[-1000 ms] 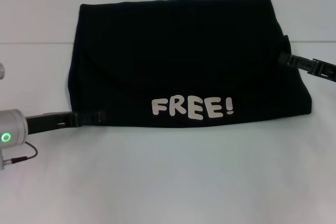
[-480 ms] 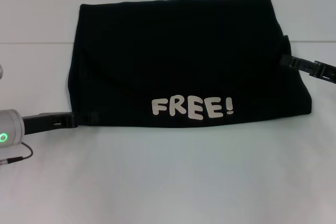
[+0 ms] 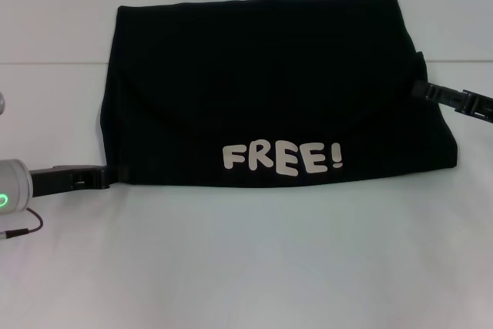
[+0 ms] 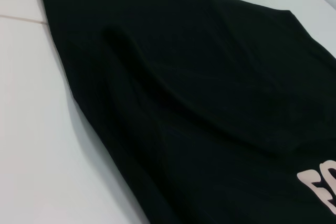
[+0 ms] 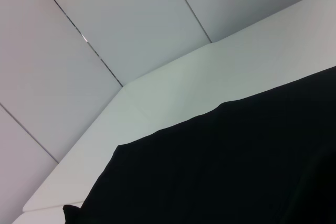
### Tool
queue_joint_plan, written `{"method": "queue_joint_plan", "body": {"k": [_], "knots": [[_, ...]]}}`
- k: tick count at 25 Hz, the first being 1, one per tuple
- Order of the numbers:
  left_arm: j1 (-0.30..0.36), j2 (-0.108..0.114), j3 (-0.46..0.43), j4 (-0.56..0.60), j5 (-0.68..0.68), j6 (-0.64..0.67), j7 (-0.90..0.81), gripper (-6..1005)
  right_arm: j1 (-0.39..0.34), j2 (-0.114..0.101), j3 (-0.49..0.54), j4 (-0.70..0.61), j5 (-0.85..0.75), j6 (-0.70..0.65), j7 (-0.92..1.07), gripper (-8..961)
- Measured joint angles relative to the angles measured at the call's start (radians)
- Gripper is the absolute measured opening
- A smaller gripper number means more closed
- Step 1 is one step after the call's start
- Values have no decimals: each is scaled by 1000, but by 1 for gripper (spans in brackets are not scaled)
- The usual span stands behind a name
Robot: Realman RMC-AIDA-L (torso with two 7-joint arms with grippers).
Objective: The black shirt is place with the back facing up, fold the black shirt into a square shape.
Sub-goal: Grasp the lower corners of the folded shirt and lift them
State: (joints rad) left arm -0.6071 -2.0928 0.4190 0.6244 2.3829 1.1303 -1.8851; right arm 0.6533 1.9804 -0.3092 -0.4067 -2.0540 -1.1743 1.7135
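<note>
Head view: black shirt (image 3: 269,90) lies folded into a wide, flat block on the white table (image 3: 246,260), spread across the middle of the scene.
Shirt outline: far edge nearly straight; left and right sides slope outward toward the near edge; a curved fold line arcs across the upper layer.
Print: pale lettering "FREE!" (image 3: 282,159) sits close to the near edge, slightly right of centre.
Left gripper (image 3: 108,177): low over the table at the shirt's near left corner, its black tip at the cloth's edge; whether it touches the cloth cannot be told, but it is partly open and closing.
Left arm: grey wrist housing with a green light (image 3: 3,199) at the left border, a thin cable (image 3: 27,225) trailing beneath it.
Right gripper (image 3: 417,87): at the shirt's right side, about halfway between near and far edges, its tip meeting the cloth; its state cannot be told, black against black.
Left wrist view: shirt (image 4: 199,103) fills most of the frame, a soft ridge running through the cloth, part of the lettering (image 4: 320,187) showing at one corner.
Right wrist view: shirt (image 5: 226,166) lies flat on the table (image 5: 173,98), grey wall panels (image 5: 105,24) behind.
</note>
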Motion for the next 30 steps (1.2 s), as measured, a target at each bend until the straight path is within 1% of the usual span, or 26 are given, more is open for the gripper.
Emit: {"method": "queue_joint_plan", "body": {"k": [2,7,10,12,16,20,22,26,30], "knots": [[-3,1,1,0,0,0,0,257,-1,0,-2,-2,0,0,1,870],[-8,3,1,-1,1,-1,0,116,-7,0,-1,-5,-2,-1,3,868],[-9,4,2,-1,1,-3,0,32,-10,-4,1,-5,-5,4,5,868],[-9,4,3,4,1,0,0,19,-12,-9,-3,-5,-9,20,15,868],[-10,11,3,23,3,18,0,-1,-14,-28,-11,-5,-41,50,35,868],[-17,18,3,30,32,49,0,-2,-7,-46,-14,-6,-105,75,86,867],[-21,19,3,30,45,55,0,-2,1,-51,-16,-7,-141,87,112,867],[-23,20,4,31,53,61,-1,-2,16,-50,-55,-7,-187,125,151,867],[-25,20,4,31,50,58,-2,-1,25,-35,-145,-7,-194,202,196,867]]}}
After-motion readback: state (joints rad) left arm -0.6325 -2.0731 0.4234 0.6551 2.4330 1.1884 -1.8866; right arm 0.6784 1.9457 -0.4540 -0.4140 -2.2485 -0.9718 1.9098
